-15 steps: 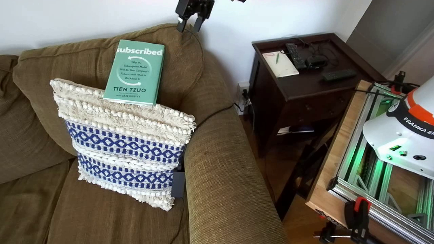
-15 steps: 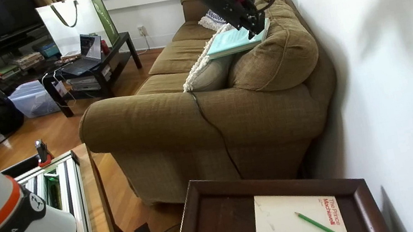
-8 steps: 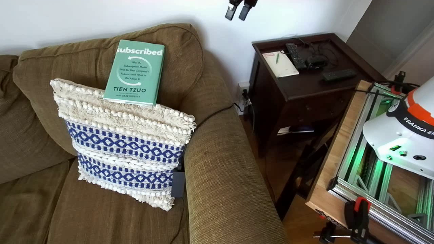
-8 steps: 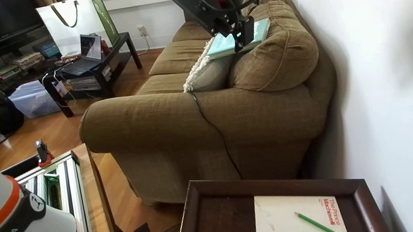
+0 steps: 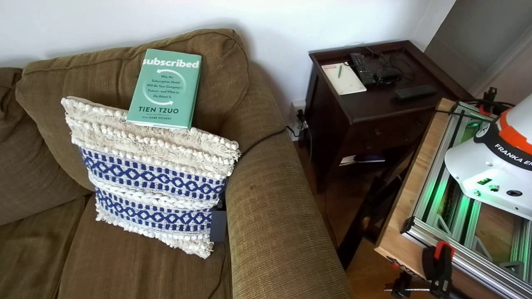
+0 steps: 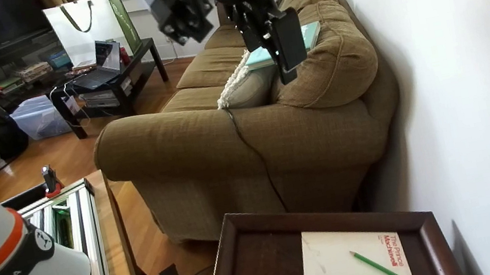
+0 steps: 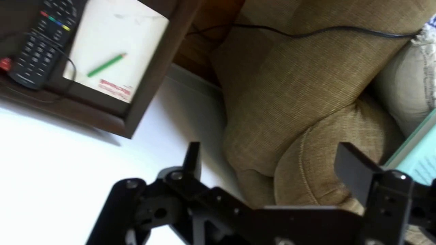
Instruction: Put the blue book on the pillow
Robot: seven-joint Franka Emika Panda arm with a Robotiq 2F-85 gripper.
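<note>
The blue book (image 5: 166,89), teal-green with white lettering, lies cover up. Its lower end rests on the top edge of the pillow (image 5: 153,166) and the rest leans on the sofa's back cushion. The cream pillow with navy bands leans upright in the sofa corner. The book (image 6: 311,35) and the pillow (image 6: 240,81) also show in an exterior view, the book partly behind the gripper. My gripper (image 7: 269,146) is open and empty, above the sofa's end near the wall. The book (image 7: 419,160) and pillow (image 7: 403,88) show at the wrist view's right edge.
A dark side table (image 5: 399,108) holds a white book (image 5: 343,79) with a green pencil, remotes and cables. The sofa armrest (image 5: 270,199) has a black cord (image 6: 251,146) across it. The white wall (image 6: 467,95) stands close behind the sofa.
The gripper has moved away from the book toward the side table, leaving the top of an exterior view and growing larger in the opposite exterior view. Book and pillow have not moved.
</note>
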